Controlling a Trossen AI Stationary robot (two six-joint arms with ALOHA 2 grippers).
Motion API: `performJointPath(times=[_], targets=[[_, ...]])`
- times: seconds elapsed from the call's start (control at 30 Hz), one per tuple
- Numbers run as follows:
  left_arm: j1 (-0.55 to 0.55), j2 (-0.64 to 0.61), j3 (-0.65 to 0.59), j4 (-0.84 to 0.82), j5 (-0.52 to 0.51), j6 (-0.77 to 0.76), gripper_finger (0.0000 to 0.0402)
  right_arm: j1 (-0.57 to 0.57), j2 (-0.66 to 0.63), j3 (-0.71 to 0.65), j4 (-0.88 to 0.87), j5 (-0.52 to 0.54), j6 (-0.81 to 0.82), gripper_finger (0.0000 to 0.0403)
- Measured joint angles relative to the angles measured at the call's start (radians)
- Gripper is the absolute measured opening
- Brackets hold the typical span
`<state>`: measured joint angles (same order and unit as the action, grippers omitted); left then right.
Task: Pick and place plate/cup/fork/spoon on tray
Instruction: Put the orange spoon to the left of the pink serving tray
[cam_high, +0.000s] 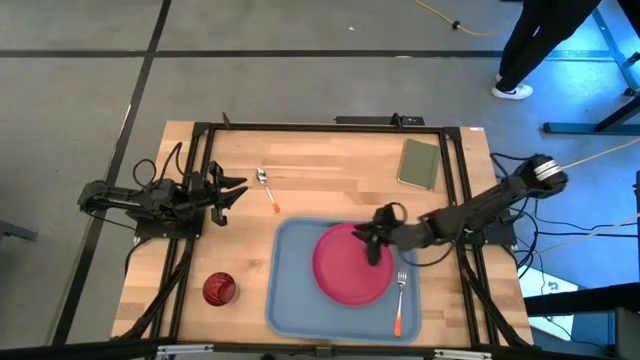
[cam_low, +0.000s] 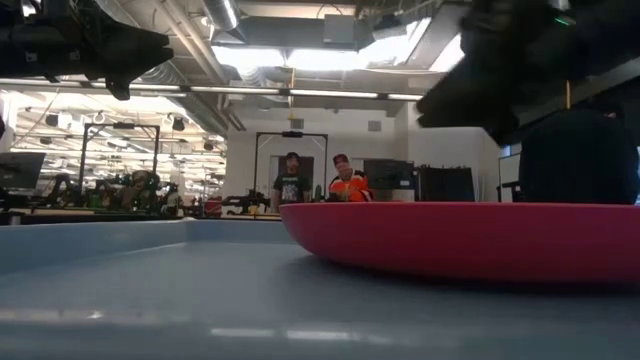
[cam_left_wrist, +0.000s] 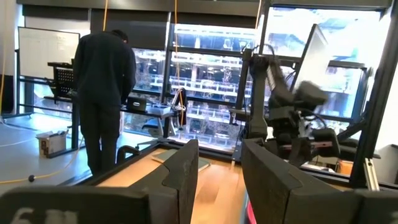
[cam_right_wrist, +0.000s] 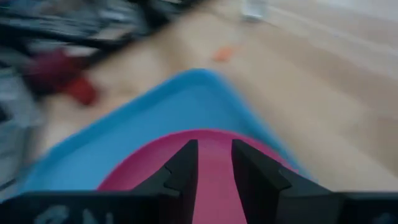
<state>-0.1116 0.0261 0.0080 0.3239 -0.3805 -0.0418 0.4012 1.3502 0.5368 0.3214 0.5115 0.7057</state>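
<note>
On tray (cam_high: 290, 300): plate (cam_high: 345, 275), fork (cam_high: 399, 300).

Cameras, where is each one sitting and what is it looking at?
High view: above the table, looking straight down; both arms show, the right gripper over the plate on the tray.
Low view: at tray level, looking across the plate into the room; dark arm parts hang at the top.
Left wrist view: on the left arm, facing the room; its own fingers show.
Right wrist view: on the right arm, looking down; fingers over the plate.
Shared: high, low and right wrist views all see the plate.
</note>
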Motion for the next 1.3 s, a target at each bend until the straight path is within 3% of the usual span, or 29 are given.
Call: performJointPath(times=[0.1,0.2,0.33,0.5,0.67,0.83,1.0,1.3], targets=[[0.0,0.0,0.0,0.0,0.0,0.0,0.0115,-0.013,-0.058,-0.181,0.293,-0.15,-0.165,0.0102],[0.0,0.0,0.0,0.0,0.0,0.0,0.0115,-0.02,-0.115,-0.294,0.475,-0.28,-0.34,0.0102],[0.0,0.0,0.0,0.0,0.0,0.0,0.0115,-0.02,-0.215,-0.417,0.551,-0.366,-0.518,0.0102],[0.0,0.0,0.0,0.0,0.0,0.0,0.0115,-0.043,-0.378,-0.523,0.546,-0.389,-0.516,0.0102],[0.0,0.0,0.0,0.0,0.0,0.0,0.0115,-0.072,-0.523,-0.516,0.376,-0.485,-0.554,0.0102],[0.0,0.0,0.0,0.0,0.0,0.0,0.0115,-0.103,-0.682,-0.513,0.12,-0.478,-0.614,0.0102],[0.0,0.0,0.0,0.0,0.0,0.0,0.0115,-0.125,-0.83,-0.53,-0.034,-0.392,-0.564,0.0102],[0.0,0.0,0.0,0.0,0.0,0.0,0.0115,-0.124,-1.05,-0.53,-0.283,-0.462,-0.521,0.0102]])
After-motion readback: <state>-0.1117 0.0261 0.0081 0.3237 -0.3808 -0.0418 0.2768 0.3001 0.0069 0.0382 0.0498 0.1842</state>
